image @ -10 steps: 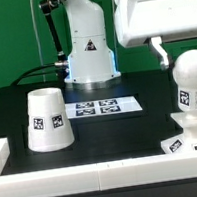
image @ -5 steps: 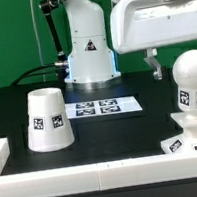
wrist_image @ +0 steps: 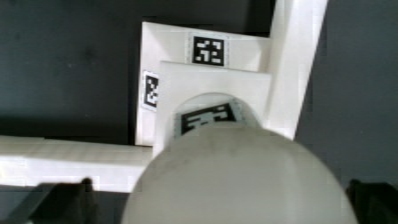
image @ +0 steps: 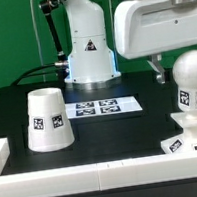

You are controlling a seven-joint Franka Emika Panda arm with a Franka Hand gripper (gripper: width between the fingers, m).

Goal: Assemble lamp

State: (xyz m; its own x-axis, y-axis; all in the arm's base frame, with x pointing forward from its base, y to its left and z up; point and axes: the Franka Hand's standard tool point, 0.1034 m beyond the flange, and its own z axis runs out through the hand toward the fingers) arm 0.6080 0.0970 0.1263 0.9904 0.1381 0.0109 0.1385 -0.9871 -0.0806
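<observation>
Lamp parts I count: one shade point(image: 47, 121) lower left, one bulb point(image: 191, 74) on one base point(image: 188, 141) lower right; gripper point(wrist_image: 214, 203) wide open, empty.

bulb point(image: 191, 72): smooth white plastic (slight sheen) | shade point(image: 44, 106): matt white plastic | table point(image: 12, 106): matt black

The marker board point(image: 106, 108) lies flat near the middle of the black bench point(image: 12, 110). At the board's 8 o'clock, well apart, the lamp shade point(image: 47, 120) stands wide end down with a tag facing the camera. At its 3 o'clock the ball bulb point(image: 191, 72) stands upright on the square lamp base point(image: 192, 135); both are tagged. The end effector point(image: 161, 73) hangs at the bulb's 10 o'clock, just beside it. Its fingers stand wide open. The arm's pedestal point(image: 89, 57) sits at the board's 12 o'clock.
</observation>
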